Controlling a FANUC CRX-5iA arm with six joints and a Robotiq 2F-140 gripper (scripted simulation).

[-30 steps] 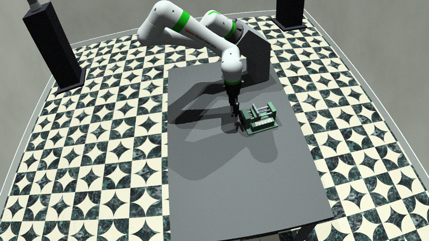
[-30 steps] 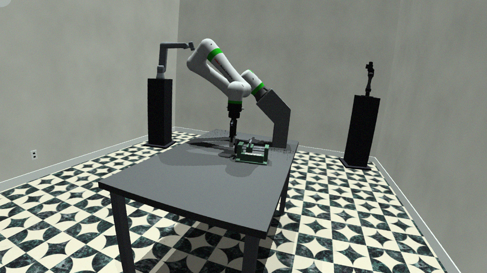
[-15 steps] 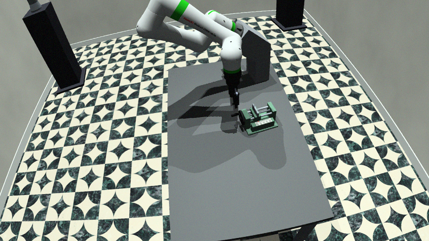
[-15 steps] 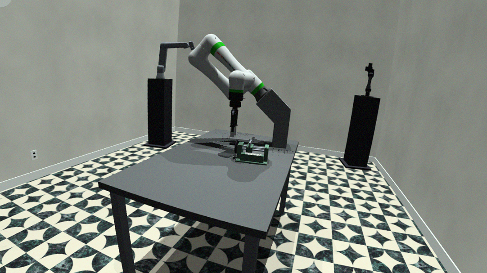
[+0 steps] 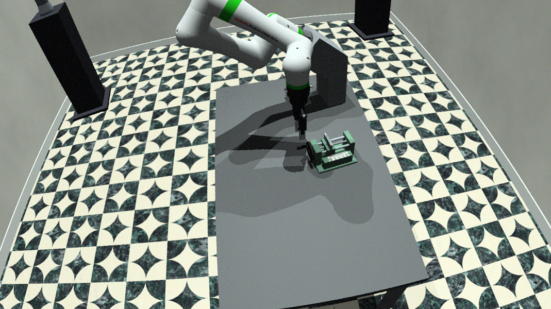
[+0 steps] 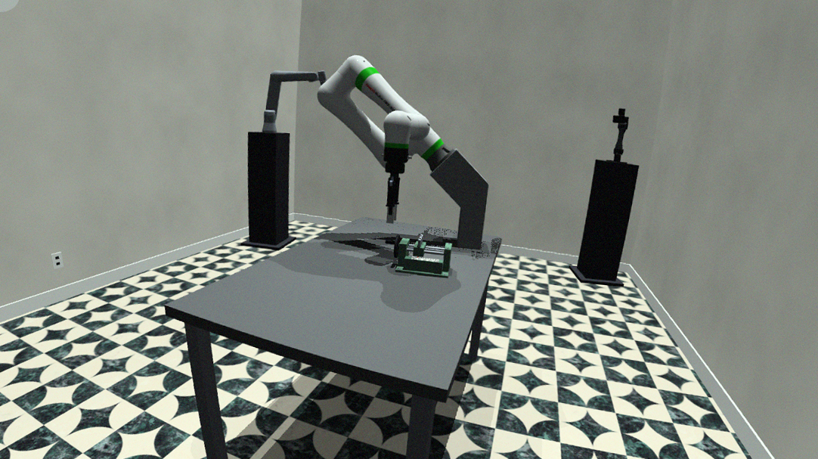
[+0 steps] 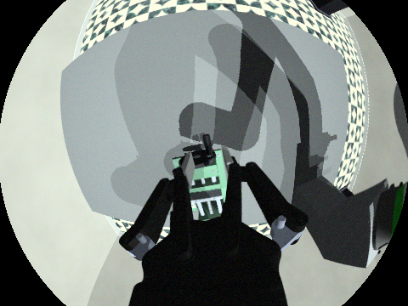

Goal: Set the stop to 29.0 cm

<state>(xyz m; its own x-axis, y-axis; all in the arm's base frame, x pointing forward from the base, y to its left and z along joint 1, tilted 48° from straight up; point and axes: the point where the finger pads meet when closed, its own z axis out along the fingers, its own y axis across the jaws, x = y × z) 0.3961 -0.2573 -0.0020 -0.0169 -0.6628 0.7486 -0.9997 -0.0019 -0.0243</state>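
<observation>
A green screw-driven fixture [image 5: 336,163] [image 6: 423,267] stands on the grey table. Its stop [image 5: 327,146] [image 6: 419,249] is a green block on silver rods, left of the middle between the two end plates. The white scale [image 5: 338,156] along the front is too small to read. The black handwheel [image 5: 309,151] [image 6: 396,247] with a crank handle [image 5: 301,147] [image 7: 206,144] is on the left end. My gripper [image 5: 303,135] [image 6: 390,217] [image 7: 207,156] points down above the handwheel, clear of it. Its fingers are partly open with nothing between them.
The grey robot pedestal [image 5: 331,70] [image 6: 474,201] stands on the table [image 5: 312,251] [image 6: 322,314] behind the fixture. Two dark columns with small arms on top stand on the floor beyond the table, one on the left [image 6: 266,189] and one on the right [image 6: 609,222].
</observation>
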